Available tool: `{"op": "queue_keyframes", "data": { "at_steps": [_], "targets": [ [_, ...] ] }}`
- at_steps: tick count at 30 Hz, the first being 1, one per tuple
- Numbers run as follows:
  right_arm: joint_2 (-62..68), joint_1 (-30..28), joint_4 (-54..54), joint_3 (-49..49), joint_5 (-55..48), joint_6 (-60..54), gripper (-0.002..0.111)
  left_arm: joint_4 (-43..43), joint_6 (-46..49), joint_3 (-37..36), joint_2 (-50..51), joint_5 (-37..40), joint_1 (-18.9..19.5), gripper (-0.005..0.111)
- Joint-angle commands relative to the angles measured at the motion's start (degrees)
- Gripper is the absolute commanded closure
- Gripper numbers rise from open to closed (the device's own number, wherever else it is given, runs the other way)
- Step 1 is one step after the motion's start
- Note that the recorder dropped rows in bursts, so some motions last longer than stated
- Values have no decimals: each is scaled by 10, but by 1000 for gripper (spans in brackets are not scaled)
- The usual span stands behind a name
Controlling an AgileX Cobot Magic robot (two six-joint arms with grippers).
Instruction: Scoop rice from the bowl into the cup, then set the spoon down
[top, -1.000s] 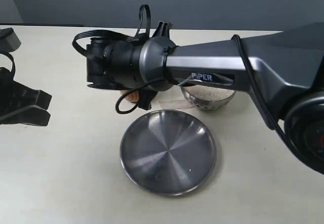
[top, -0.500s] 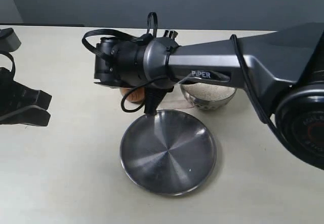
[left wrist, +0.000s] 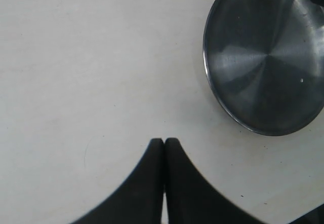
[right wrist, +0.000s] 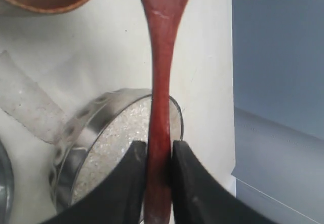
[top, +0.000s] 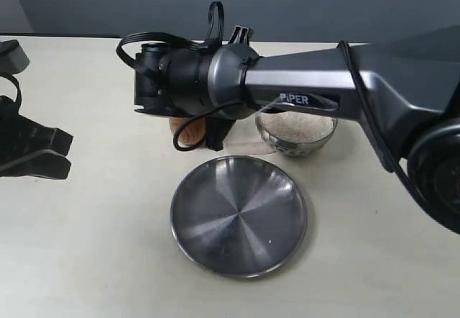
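While the right gripper pinches the spoon, its two black fingers sit close together, one on each side of the thin handle. From the outside camera I cannot see the spoon at all. The big arm across the middle of the frame hides it. The wrist camera shows the wide end of the spoon reaching out by the cup.

That brown cup peeks out just left of the middle of the outside frame, under the arm's wrist. The shiny bowl sits a little right of the middle, near the cup, and it is full of white rice. A flat steel plate lies in the lower middle.

Over at the left edge, the left gripper has its tips pressed together and holds nothing.

I think the spoon is light and stiff, but it is glossy, so it could slip or twist. The handle looks like the right place to hold it, with a firm squeeze. The rice is tiny and loose and will roll off if the spoon tips. The cup looks small and light, so a bump might knock it over.
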State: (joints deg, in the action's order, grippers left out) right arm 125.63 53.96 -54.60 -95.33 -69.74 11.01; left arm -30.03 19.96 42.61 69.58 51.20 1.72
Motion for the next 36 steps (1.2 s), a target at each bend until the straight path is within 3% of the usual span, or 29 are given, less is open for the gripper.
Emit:
{"op": "queue_keyframes", "data": {
  "at_steps": [1, 14, 17, 26, 36],
  "targets": [
    [-8, -3, 24, 2, -2, -16, 109, -5, 2, -4, 0, -5, -2, 106],
    [-8, -2, 5, 3, -2, -20, 109, -7, 2, -4, 0, -1, -2, 106],
    [-8, -8, 51, 6, -2, -55, 109, -7, 2, -4, 0, -1, -2, 106],
    [-14, -11, -38, 73, -2, 6, 109, -9, 2, -4, 0, -4, -2, 106],
    [-32, -11, -43, 73, -2, 16, 109, -12, 2, -4, 0, -7, -2, 106]
  ]
}}
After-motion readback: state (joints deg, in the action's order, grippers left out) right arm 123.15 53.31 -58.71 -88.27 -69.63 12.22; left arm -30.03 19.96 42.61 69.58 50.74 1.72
